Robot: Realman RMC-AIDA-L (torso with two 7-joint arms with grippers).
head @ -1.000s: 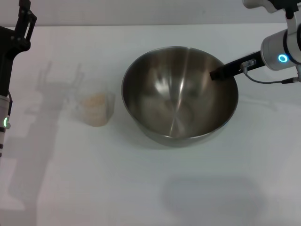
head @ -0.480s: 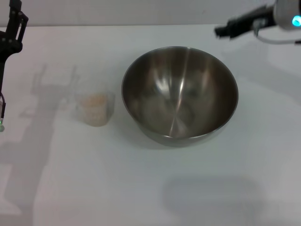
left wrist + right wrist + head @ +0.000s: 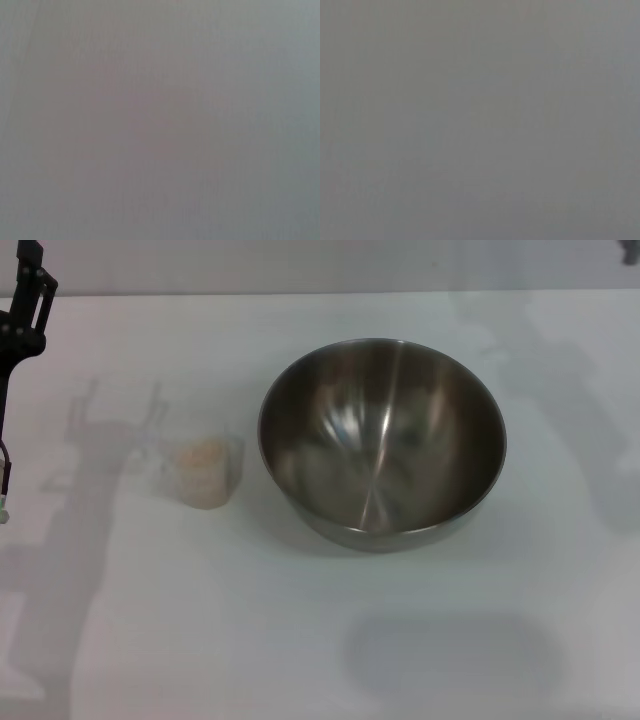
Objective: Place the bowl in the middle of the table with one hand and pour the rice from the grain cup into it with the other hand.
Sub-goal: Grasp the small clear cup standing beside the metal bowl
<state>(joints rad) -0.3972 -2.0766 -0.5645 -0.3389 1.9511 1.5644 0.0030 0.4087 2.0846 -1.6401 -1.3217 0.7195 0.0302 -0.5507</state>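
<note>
The stainless-steel bowl (image 3: 382, 440) stands upright and empty on the white table (image 3: 320, 640), about in its middle. The clear grain cup (image 3: 205, 470) stands just left of the bowl, apart from it, with pale rice (image 3: 203, 455) inside. My left arm is at the far left edge of the head view, and its gripper (image 3: 30, 290) is raised near the top left corner, well away from the cup. My right gripper is out of the head view; only a dark sliver shows at the top right corner. Both wrist views show plain grey with nothing to make out.
The table's far edge runs along the top of the head view. Shadows of the arms fall on the table left of the cup and at the right.
My right gripper has lifted off the bowl's right rim and drawn back up and to the right, out of view. The bowl and cup have not moved. The left arm has barely shifted.
</note>
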